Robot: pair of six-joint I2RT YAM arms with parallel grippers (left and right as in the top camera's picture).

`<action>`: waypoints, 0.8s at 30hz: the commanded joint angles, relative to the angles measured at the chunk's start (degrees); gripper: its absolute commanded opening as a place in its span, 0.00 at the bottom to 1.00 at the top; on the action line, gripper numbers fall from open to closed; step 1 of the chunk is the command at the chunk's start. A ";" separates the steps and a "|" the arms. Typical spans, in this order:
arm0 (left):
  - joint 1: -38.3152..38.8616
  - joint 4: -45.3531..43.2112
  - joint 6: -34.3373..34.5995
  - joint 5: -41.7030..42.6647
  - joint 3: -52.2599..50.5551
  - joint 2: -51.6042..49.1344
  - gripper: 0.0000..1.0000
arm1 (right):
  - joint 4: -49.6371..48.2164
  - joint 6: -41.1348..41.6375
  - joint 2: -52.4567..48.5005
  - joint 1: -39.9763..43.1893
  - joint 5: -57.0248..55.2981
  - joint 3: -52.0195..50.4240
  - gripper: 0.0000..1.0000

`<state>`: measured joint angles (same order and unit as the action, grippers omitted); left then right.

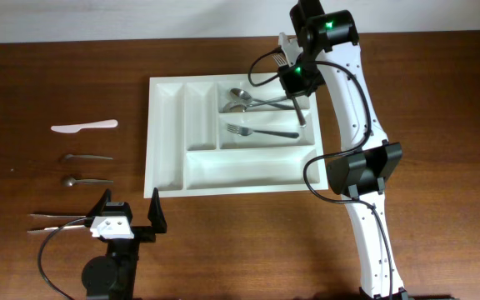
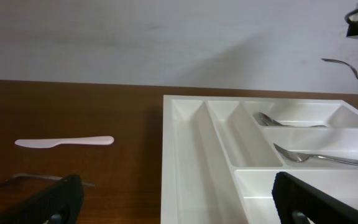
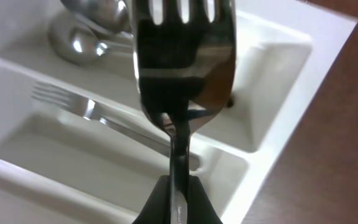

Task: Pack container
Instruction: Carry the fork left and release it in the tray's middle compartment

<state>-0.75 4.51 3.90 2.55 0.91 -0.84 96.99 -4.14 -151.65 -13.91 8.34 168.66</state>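
Observation:
The container, a white cutlery tray (image 1: 152, 125), lies mid-table. Its top long compartment holds two spoons (image 1: 244, 98), the middle one a fork (image 1: 261, 131). My right gripper (image 1: 294, 82) is shut on the handle of a second metal fork (image 1: 282, 59) and holds it above the tray's far right end. In the right wrist view the held fork (image 3: 182, 62) stands tines-up from the jaws (image 3: 178, 202) over the tray (image 3: 278, 81). My left gripper (image 1: 130, 204) is open and empty at the tray's near left corner (image 2: 191, 162).
Left of the tray lie a white plastic knife (image 1: 84, 127), two metal spoons (image 1: 86, 156) (image 1: 86, 179) and a thin pair of metal sticks (image 1: 57, 221). The knife (image 2: 64, 142) also shows in the left wrist view.

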 commanded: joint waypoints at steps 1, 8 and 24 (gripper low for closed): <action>-0.04 0.00 -0.92 -0.04 -0.37 0.50 0.99 | 0.31 12.57 3.43 0.04 5.42 1.22 0.04; -0.04 0.02 -0.90 -0.04 -0.37 0.50 0.99 | 0.35 43.47 3.43 0.04 5.42 1.22 0.04; -0.04 0.00 -0.92 -0.04 -0.37 0.50 0.99 | -1.22 88.63 2.99 0.04 3.52 -6.34 0.04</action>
<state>-0.75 4.49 3.90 2.55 0.91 -0.84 96.73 72.49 -151.22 -13.91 12.95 165.69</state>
